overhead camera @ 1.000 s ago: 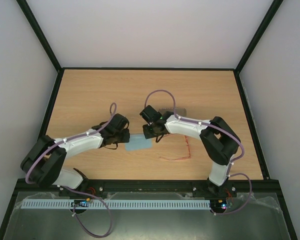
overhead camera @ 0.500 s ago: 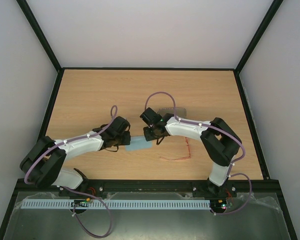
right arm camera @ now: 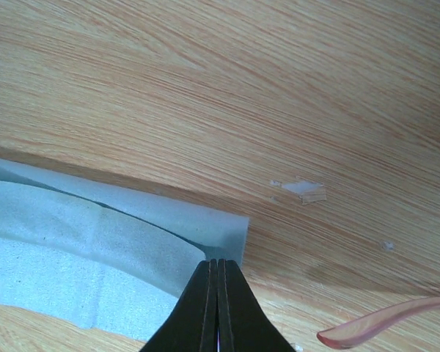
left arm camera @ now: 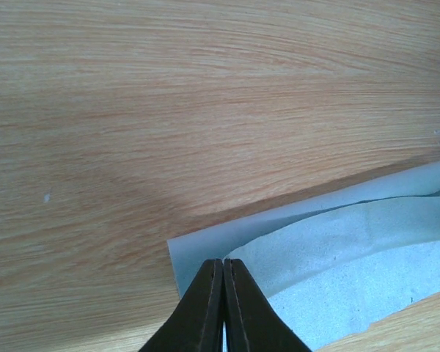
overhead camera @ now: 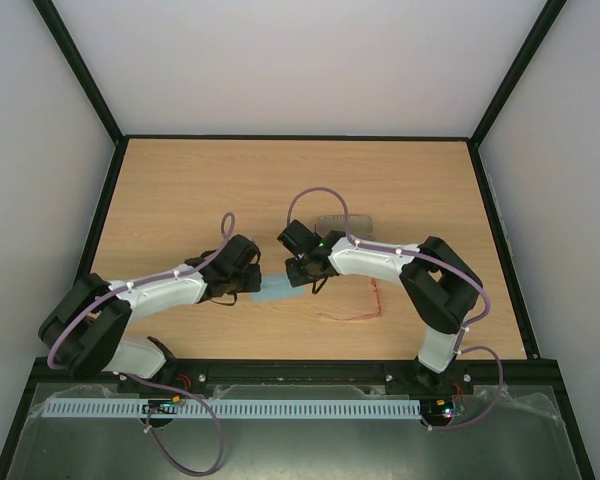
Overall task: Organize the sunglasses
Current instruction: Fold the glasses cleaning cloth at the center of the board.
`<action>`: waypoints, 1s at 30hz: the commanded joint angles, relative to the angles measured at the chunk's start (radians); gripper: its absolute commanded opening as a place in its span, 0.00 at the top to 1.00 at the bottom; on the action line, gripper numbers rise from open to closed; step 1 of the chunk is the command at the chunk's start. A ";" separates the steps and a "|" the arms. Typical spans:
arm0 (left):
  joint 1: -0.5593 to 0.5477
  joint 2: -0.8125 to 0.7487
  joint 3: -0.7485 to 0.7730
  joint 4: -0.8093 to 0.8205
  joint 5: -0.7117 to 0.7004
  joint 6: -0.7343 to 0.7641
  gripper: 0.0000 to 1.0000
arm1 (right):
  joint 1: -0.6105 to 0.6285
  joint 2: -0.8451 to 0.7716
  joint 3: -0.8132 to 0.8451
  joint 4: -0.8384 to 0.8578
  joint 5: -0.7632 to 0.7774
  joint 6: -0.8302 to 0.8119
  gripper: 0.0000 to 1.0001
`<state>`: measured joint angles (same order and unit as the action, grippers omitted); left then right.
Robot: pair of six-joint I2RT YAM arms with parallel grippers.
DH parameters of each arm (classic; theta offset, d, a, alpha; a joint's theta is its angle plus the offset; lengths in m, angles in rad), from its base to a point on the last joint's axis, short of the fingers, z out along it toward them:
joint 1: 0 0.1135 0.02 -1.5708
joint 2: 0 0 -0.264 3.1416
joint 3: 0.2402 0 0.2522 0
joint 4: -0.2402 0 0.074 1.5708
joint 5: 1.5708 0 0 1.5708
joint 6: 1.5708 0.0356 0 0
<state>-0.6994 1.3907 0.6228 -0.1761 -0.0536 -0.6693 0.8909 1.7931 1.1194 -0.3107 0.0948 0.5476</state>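
Note:
The sunglasses [overhead camera: 360, 305], a thin reddish-orange wire-like frame, lie on the wooden table right of centre, and one arm tip [right arm camera: 381, 324] shows in the right wrist view. Neither gripper touches them. A light blue cloth [overhead camera: 277, 290] lies between the two grippers. My left gripper [overhead camera: 252, 280] [left arm camera: 224, 264] is shut on the cloth's [left arm camera: 337, 242] left corner, with the upper layer folded over the lower. My right gripper [overhead camera: 302, 272] [right arm camera: 218, 264] is shut on the cloth's [right arm camera: 73, 242] right corner in the same way.
An oval case [overhead camera: 342, 223] lies just behind the right arm, partly hidden by it. A small pale chip [right arm camera: 302, 189] marks the table [overhead camera: 180, 190] near the cloth's corner. Black frame rails run along the table's edges.
Both grippers have shifted slightly towards each other and towards the near edge, carrying the cloth's corners. The cloth now looks narrower from above. The sunglasses have not moved.

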 commanded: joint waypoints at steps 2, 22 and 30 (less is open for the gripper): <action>-0.014 -0.018 -0.019 0.003 -0.011 -0.016 0.98 | 0.007 -0.025 -0.016 -0.019 0.023 0.012 0.99; -0.041 -0.021 -0.053 0.015 -0.016 -0.042 0.93 | 0.013 -0.044 -0.054 -0.007 0.017 0.015 0.99; -0.058 -0.032 -0.072 0.020 -0.022 -0.060 0.92 | 0.029 -0.056 -0.080 0.002 0.016 0.020 0.98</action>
<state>-0.7475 1.3869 0.5694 -0.1631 -0.0570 -0.7116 0.9058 1.7779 1.0653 -0.3000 0.1055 0.5514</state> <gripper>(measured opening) 0.077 0.018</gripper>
